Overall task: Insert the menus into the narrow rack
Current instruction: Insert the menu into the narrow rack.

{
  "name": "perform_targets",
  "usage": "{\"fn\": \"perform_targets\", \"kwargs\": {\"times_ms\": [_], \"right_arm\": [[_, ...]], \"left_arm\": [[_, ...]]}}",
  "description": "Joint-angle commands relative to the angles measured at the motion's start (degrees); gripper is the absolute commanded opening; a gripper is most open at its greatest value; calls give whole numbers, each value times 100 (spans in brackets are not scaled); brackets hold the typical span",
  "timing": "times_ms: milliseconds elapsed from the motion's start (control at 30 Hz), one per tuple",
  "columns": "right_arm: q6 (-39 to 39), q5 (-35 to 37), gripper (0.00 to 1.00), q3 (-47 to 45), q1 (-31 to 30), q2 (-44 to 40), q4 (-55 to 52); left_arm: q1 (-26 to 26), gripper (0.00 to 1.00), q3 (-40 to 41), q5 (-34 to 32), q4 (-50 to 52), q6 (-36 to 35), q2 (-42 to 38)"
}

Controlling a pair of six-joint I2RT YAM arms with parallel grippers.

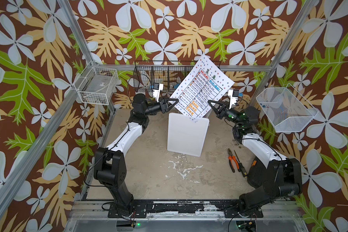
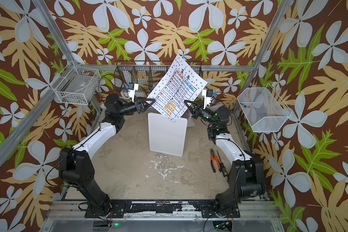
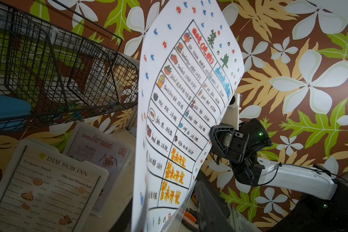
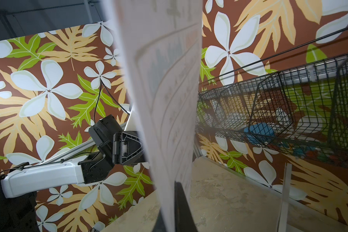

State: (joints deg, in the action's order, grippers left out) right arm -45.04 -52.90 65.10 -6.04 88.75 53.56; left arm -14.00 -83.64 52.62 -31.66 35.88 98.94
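Observation:
The large white menu point(image 1: 201, 88) with a dotted border and a table hangs tilted in the air, and its lowest corner is in front of the top edge of the white narrow rack point(image 1: 185, 138). My right gripper point(image 1: 210, 102) is shut on its right edge. At the sheet's left edge, my left gripper point(image 1: 175, 101) has its jaws apart around the sheet. In the left wrist view the "DIM SUM INN" menu point(image 3: 54, 190) and the pinkish "SPECIAL MENU" point(image 3: 100, 148) stand in the rack's white slots. The right wrist view shows the back of the large menu point(image 4: 169, 100).
A black wire basket point(image 1: 159, 76) hangs on the back wall just behind the raised sheet. A white wire basket point(image 1: 96, 86) is mounted on the left and a white mesh basket point(image 1: 283, 108) on the right. Orange pliers point(image 1: 232, 160) and a screwdriver point(image 1: 240, 166) lie by the right arm.

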Motion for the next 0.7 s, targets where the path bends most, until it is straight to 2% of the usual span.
{"fn": "perform_targets", "kwargs": {"times_ms": [0, 200, 500, 667], "right_arm": [[-279, -236, 0, -28, 9, -29, 564], [-486, -380, 0, -44, 20, 50, 802], [-560, -791, 0, 124, 160, 184, 612], [-198, -943, 0, 320, 172, 208, -14]], "left_arm": [[-15, 40, -47, 40, -195, 24, 29], [-24, 35, -92, 63, -193, 32, 47], [-24, 38, -74, 134, -36, -123, 38], [-23, 41, -217, 221, 317, -366, 90]]}}
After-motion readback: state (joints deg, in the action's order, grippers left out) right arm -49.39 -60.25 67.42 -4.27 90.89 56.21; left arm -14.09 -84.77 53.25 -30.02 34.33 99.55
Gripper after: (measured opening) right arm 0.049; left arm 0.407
